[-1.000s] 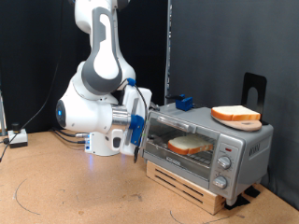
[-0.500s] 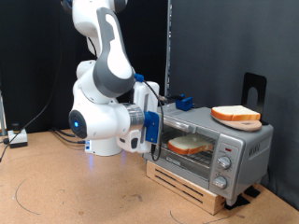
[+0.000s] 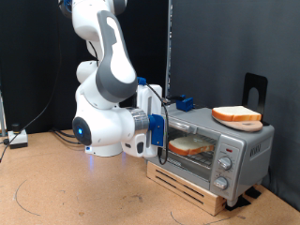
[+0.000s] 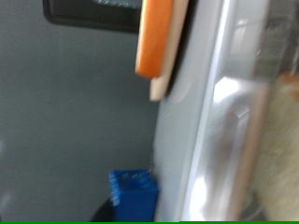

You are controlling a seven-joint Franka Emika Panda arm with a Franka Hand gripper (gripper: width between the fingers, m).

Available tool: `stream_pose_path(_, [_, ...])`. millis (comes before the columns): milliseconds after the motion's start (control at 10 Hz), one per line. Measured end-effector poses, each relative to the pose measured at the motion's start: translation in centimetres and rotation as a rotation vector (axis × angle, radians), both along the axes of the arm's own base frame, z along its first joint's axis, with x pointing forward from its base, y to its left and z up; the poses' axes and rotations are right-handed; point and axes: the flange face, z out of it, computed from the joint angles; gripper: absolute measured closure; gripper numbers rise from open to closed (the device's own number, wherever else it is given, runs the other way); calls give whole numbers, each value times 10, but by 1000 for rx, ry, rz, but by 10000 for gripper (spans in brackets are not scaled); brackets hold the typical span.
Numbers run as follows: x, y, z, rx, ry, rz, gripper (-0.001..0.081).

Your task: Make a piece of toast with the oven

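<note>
While our arm (image 3: 108, 89) stands at the exterior view's left, its gripper (image 3: 161, 127) is pressed in close against the left end of the oven (image 3: 208, 145), at the front near the glass door; we cannot tell from either view whether the jaws are wide, narrow or holding anything, since the hand's body hides them. Moving rightward, we see the piece of toast (image 3: 192, 145) already lying inside the oven on the rack, behind the glass, so we judge the loading step done. The door looks close to shut, though we cannot say it is fully latched. Further right, a second bread slice (image 3: 236, 115) rests on the oven's roof, untouched, and the knobs (image 3: 224, 166) sit on the right-hand panel, well apart from the gripper. The wrist view is blurred: it shows the oven's silver edge, an orange-crusted slice (image 4: 154, 42) and a blue object (image 4: 134, 193). We reckon setting the knobs remains.
</note>
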Motion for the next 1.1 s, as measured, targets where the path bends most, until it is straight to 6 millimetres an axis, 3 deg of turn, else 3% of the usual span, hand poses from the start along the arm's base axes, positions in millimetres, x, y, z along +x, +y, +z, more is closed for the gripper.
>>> stream_pose_path(300, [34, -6, -22, -39, -93, -72, -3])
stream_pose_path(700, [74, -23, -51, -92, -74, -188, -3])
stream_pose_path(800, [80, -23, -57, -101, -75, -219, -3])
stream_pose_path(1100, [74, -19, -58, -36, -49, -150, -3])
